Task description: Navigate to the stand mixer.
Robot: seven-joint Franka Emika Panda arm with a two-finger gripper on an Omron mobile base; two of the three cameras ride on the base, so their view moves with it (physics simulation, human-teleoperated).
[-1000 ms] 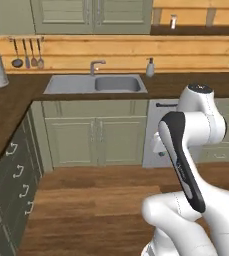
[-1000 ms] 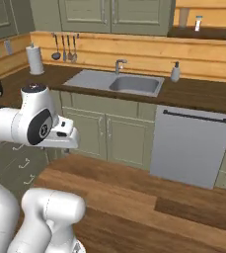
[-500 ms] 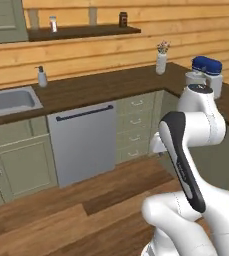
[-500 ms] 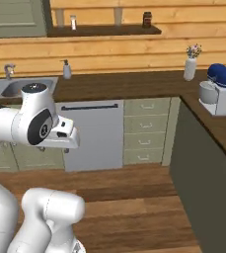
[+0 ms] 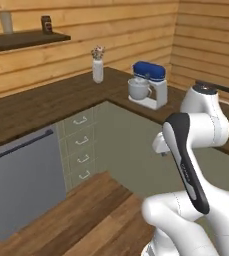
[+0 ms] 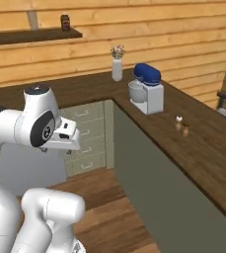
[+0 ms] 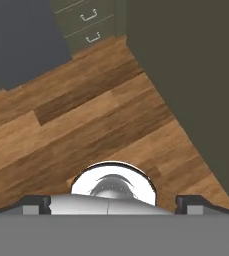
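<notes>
While the base faces the corner of an L-shaped wooden counter [image 6: 203, 148], the white arm stays folded close to its body, a posture that suits driving rather than reaching.

Largest to smallest: wood-plank walls back the dark counter, with grey-green drawers [image 5: 81, 145] and a grey dishwasher front [image 5: 21, 185] beneath it and a wooden floor [image 7: 86, 130] below. The stand mixer [image 6: 146, 88], dark blue head over a pale base and metal bowl, sits on the counter just past the corner, ahead of the robot and well apart from it. A white vase of flowers [image 5: 98, 65] stands near the mixer against the wall, and two tiny items [image 6: 181, 124] lie further along. The gripper [image 7: 111, 202] points down at the floor, low and far from the mixer; its fingertips [image 7: 36, 202] sit wide apart, holding nothing.
</notes>
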